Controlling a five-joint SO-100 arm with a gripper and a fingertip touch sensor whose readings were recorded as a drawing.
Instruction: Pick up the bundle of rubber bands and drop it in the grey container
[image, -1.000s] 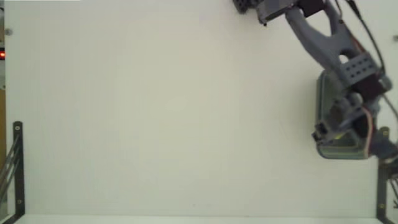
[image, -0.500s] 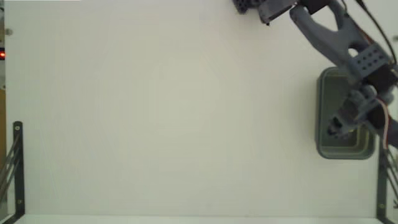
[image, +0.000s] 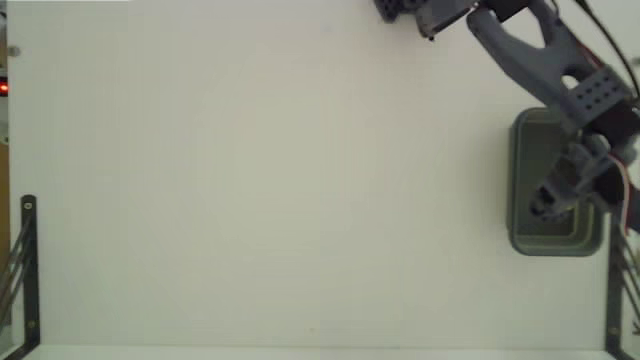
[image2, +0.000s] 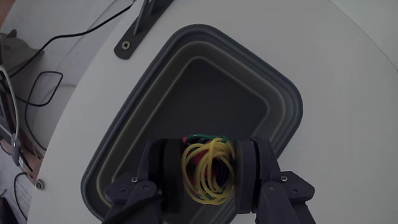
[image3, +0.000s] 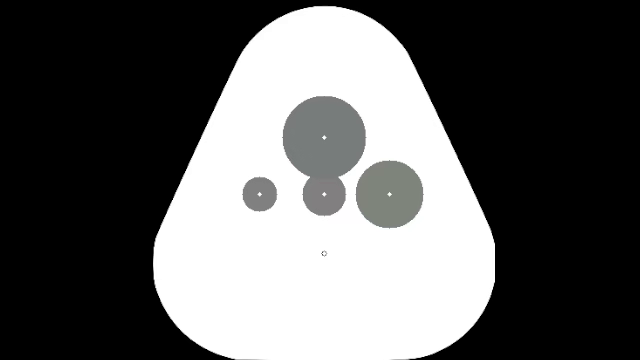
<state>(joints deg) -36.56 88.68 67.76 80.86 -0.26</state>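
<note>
Bundle of rubber bands between claw fingers

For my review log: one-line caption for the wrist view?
Gripper holding a yellow rubber-band bundle above the open grey plastic tub.

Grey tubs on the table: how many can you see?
1. The grey tub sits at the table's right edge in the fixed view, under the gripper, which holds the rubber bands above its hollow.

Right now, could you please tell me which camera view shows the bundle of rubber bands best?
The wrist view: the bundle of rubber bands sits clearly between the end effector fingers, above the grey container. In the fixed view the arm hides it.
</note>
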